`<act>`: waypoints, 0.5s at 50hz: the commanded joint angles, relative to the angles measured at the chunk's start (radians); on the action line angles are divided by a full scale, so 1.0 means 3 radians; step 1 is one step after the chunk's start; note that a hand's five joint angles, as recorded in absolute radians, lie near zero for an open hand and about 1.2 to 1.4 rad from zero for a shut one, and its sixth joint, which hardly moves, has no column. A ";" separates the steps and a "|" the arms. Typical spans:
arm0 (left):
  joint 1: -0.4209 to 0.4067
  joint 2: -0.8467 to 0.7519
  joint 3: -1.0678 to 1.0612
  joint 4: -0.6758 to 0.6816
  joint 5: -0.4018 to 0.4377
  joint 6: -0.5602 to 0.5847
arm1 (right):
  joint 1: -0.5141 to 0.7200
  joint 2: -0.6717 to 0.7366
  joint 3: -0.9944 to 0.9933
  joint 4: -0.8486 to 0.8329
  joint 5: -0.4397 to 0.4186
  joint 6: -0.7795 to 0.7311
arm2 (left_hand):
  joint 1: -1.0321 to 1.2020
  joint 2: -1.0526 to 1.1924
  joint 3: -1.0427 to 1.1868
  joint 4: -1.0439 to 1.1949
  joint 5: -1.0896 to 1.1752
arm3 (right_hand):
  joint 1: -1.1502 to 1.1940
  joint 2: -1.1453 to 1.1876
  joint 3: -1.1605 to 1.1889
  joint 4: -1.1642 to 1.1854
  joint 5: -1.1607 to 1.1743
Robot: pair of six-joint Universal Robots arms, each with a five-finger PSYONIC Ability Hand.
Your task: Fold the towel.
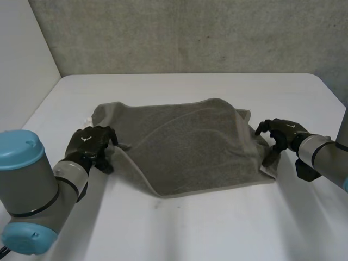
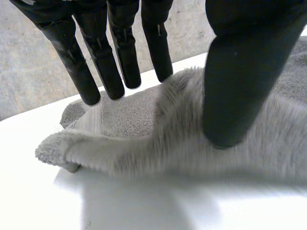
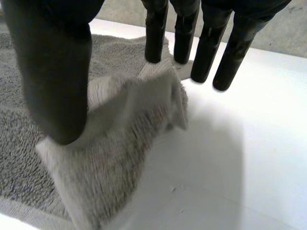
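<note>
The left hand (image 1: pixel 89 144) is spread over the towel's (image 1: pixel 185 147) left edge, cloth ridged between thumb and straight fingers (image 2: pixel 103 62). The right hand (image 1: pixel 281 133), also spread, straddles bunched cloth at the right edge, with white table (image 1: pixel 190 231) beyond its fingertips.

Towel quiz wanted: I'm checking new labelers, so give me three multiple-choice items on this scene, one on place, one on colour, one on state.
1. Where on the towel are the left hand and right hand?
A) both at its middle
B) one at each side edge
C) both at its near edge

2. What colour is the towel?
A) grey
B) red
C) blue

3. How does it lie on the table?
A) rolled into a tube
B) in a tight ball
C) spread out, wrinkled

Answers: 1 B, the head view shows one hand at each side edge; 2 A, it is grey all over; 3 C, it lies spread with ridges across it.
</note>
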 commanded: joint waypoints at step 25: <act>-0.0021 0.0216 0.0340 -0.0257 0.0849 0.0250 | 0.0018 -0.0894 0.1040 -0.0292 -0.0310 -0.1750 | -0.0080 -0.0065 -0.0066 -0.0067 -0.0083 | -0.0326 -0.0318 -0.0319 -0.0338 -0.0227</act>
